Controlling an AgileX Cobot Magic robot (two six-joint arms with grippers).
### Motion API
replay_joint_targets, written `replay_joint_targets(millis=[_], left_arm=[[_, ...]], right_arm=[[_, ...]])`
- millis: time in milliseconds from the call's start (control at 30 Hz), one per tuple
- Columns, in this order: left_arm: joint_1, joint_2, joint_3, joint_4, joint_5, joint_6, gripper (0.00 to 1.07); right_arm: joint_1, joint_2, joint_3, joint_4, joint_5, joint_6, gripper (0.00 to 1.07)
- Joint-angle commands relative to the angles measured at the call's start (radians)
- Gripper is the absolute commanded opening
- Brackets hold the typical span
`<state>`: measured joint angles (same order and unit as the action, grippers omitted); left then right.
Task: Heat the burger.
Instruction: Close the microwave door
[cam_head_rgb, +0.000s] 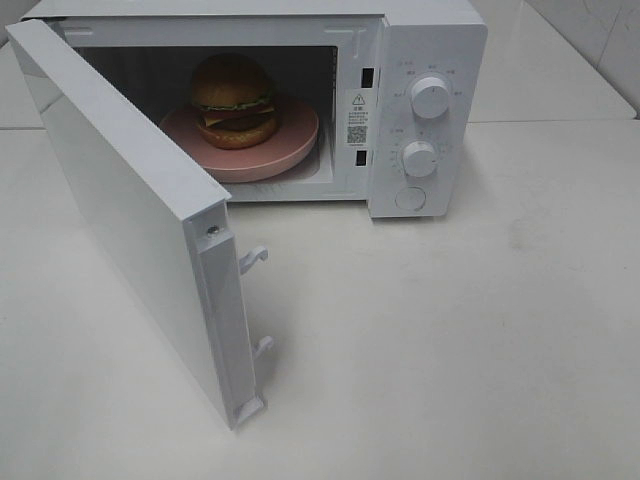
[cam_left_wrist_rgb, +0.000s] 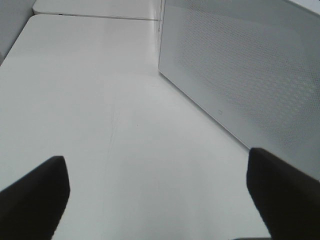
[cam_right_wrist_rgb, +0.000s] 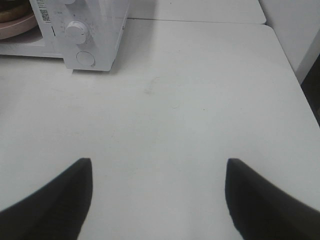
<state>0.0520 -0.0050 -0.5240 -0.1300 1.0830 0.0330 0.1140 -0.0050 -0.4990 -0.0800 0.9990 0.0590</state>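
Observation:
The burger (cam_head_rgb: 234, 100), with its golden bun, lettuce frill and cheese, sits on a pink plate (cam_head_rgb: 290, 150) inside the white microwave (cam_head_rgb: 430, 30). The microwave door (cam_head_rgb: 130, 210) stands swung wide toward the front left. Neither arm shows in the exterior view. My left gripper (cam_left_wrist_rgb: 157, 200) is open over bare table, its dark fingertips (cam_left_wrist_rgb: 35, 195) spread, with the door's outer face (cam_left_wrist_rgb: 250, 75) close beside it. My right gripper (cam_right_wrist_rgb: 157, 200) is open and empty over the table, well in front of the microwave's control panel (cam_right_wrist_rgb: 80, 35). A sliver of the pink plate (cam_right_wrist_rgb: 15, 27) shows in the right wrist view.
Two round knobs (cam_head_rgb: 431, 97) and a door button (cam_head_rgb: 411, 198) are on the microwave's right panel. Door latch hooks (cam_head_rgb: 255, 260) stick out from the door's free edge. The white table (cam_head_rgb: 480, 350) extends in front and to the right; its right edge (cam_right_wrist_rgb: 295, 65) drops off beside a wall.

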Motion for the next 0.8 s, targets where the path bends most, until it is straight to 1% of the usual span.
replay_joint_targets(millis=[33,800], left_arm=[[-0.001,-0.004,0.004,-0.004,-0.013,-0.007,0.90],[-0.001,-0.004,0.004,-0.004,-0.013,-0.007,0.90]], right_arm=[[-0.007,-0.028,0.001,0.006,-0.003,-0.005,0.72],[-0.007,-0.028,0.001,0.007,-0.003,-0.005,0.72]])
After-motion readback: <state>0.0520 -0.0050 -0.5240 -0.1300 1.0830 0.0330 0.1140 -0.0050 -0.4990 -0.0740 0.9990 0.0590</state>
